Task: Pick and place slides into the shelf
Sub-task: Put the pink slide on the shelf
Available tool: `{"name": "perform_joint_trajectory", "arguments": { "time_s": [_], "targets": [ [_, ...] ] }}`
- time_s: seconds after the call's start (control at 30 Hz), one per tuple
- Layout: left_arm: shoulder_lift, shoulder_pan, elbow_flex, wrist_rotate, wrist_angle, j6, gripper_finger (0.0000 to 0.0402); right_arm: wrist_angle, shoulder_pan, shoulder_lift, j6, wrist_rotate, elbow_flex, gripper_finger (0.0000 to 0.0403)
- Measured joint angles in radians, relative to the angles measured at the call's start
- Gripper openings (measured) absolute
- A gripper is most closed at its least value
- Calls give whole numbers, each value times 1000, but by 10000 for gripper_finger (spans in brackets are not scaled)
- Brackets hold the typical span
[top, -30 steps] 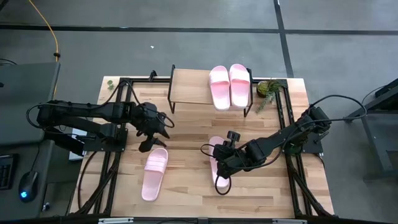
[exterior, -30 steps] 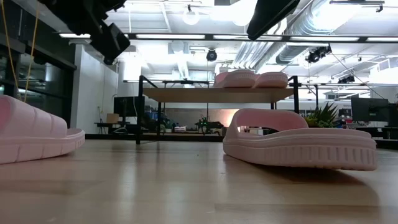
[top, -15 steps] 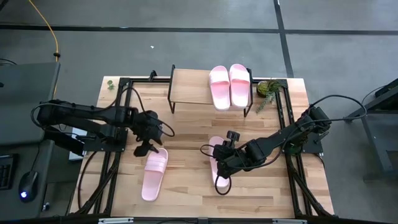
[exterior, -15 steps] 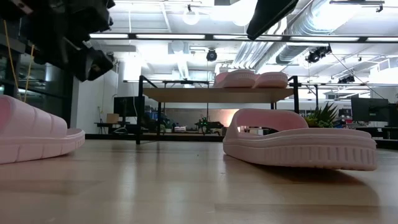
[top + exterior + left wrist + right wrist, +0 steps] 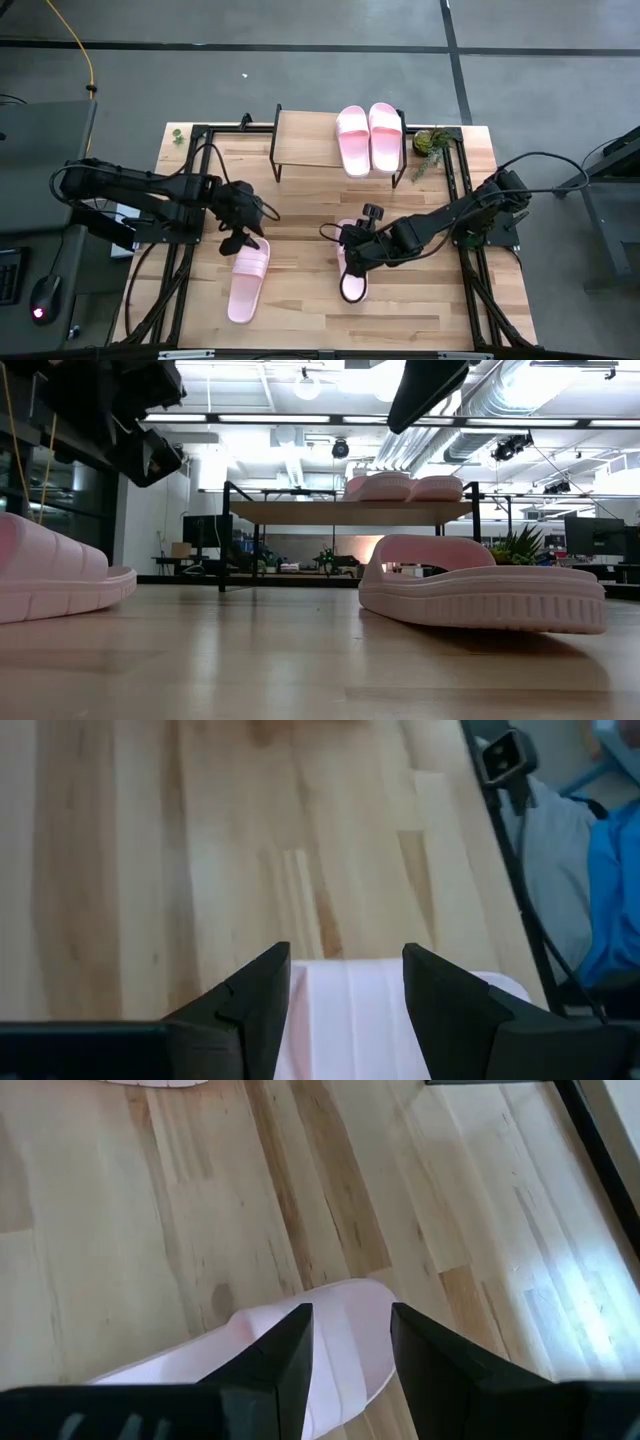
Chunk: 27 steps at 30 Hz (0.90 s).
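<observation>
Both tools stood open, each well above a slide on the table [image 5: 300,290]; left tool [image 5: 345,990] over the left slide [image 5: 245,280], right tool [image 5: 350,1345] over the right slide [image 5: 352,282]; each should centre on the strap before closing, then carry to the shelf [image 5: 305,140], where two slides [image 5: 368,138] already sat.

Small potted plant [image 5: 431,142] at table's [image 5: 300,320] far right corner; yellow cable [image 5: 82,45] on floor.

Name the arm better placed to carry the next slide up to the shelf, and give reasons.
Probably right. The right gripper is over the slide nearest the shelf, open fingers well above it. The left gripper is also above its slide, but farther from the two slides already shelved.
</observation>
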Motion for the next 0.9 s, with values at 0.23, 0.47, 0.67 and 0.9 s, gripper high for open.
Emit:
{"name": "perform_joint_trajectory", "arguments": {
  "time_s": [0.23,0.47,0.67,0.9],
  "targets": [
    [0,-116,0,-21,34,-9,179,-4,-4,0,-22,-26,0,126],
    [0,-242,0,-147,41,-111,179,-3,-4,0,-67,-25,0,126],
    [0,-378,0,-341,51,-229,179,-3,-5,-1,-96,-24,0,126],
    [0,-535,64,-518,75,-210,179,7,-12,-1,-139,-17,0,126]
  ]
}}
